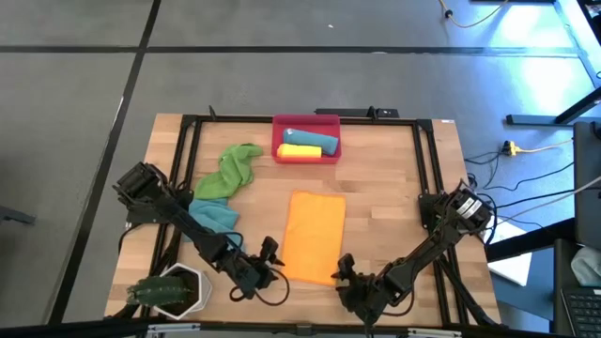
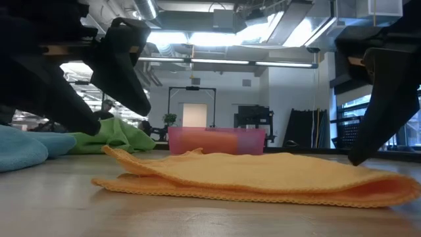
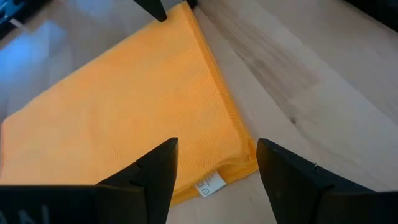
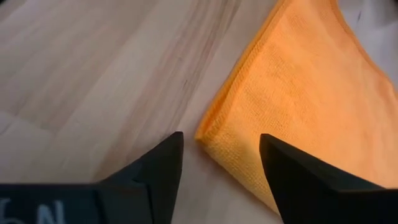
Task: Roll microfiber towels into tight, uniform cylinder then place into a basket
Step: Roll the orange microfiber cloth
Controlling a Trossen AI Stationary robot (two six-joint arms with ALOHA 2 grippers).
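Observation:
An orange towel (image 1: 315, 235), folded into a long rectangle, lies flat on the middle of the table; it also shows in the low view (image 2: 263, 174). My left gripper (image 1: 270, 253) is open at the towel's near left corner, and its fingers stand on either side of that corner with its white label (image 3: 210, 184). My right gripper (image 1: 343, 268) is open at the near right corner (image 4: 208, 134), and its fingers likewise stand on either side. The red-pink basket (image 1: 305, 118) at the far edge holds a teal roll (image 1: 310, 138) and a yellow roll (image 1: 299, 151).
A crumpled green towel (image 1: 235, 169) and a teal towel (image 1: 214, 213) lie to the left of the orange one. A white hexagonal pot with a plant (image 1: 178, 291) stands at the near left corner. A black frame (image 1: 300, 119) runs around the table top.

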